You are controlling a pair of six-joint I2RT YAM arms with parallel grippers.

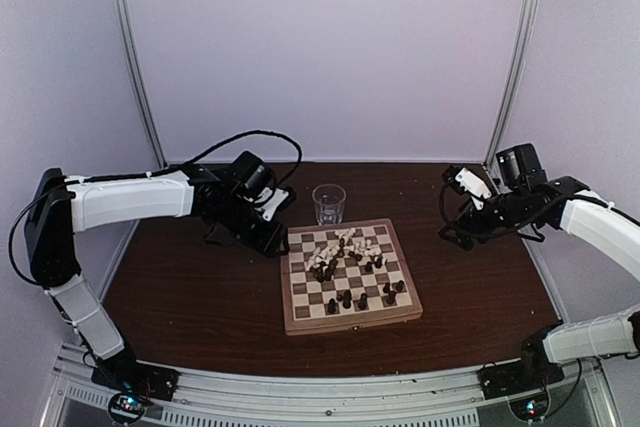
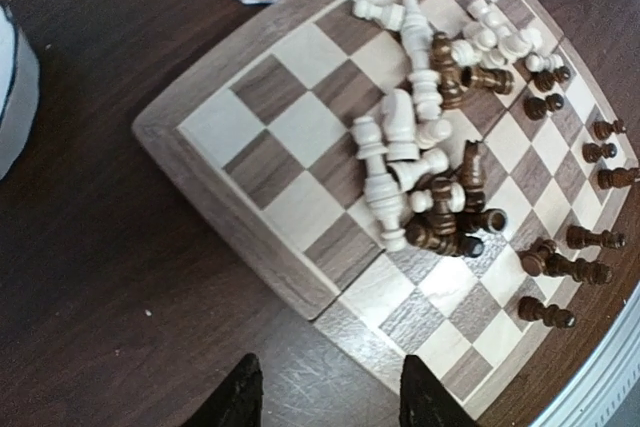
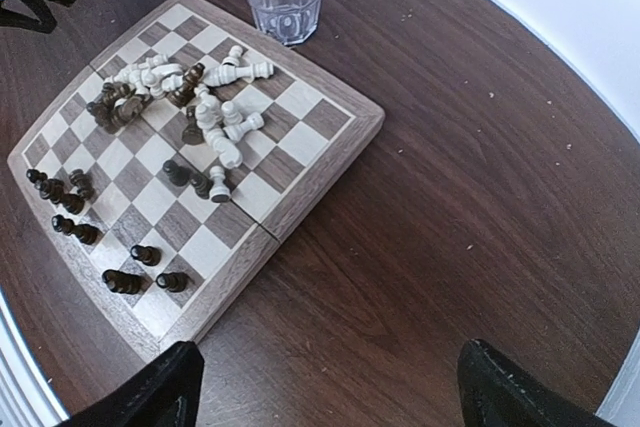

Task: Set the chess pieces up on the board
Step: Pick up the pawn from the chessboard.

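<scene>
Most chess pieces (image 1: 345,252) lie in a heap on the far half of the board (image 1: 303,299); a few dark ones stand nearer me, I think. My left gripper (image 2: 325,399), beside the board, and my right gripper (image 3: 325,387) both hold nothing, fingers apart.

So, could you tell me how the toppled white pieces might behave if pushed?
The white pieces are round-turned and lying on their sides, so they would probably roll. Heaped against dark pieces, one push likely shifts several.
</scene>
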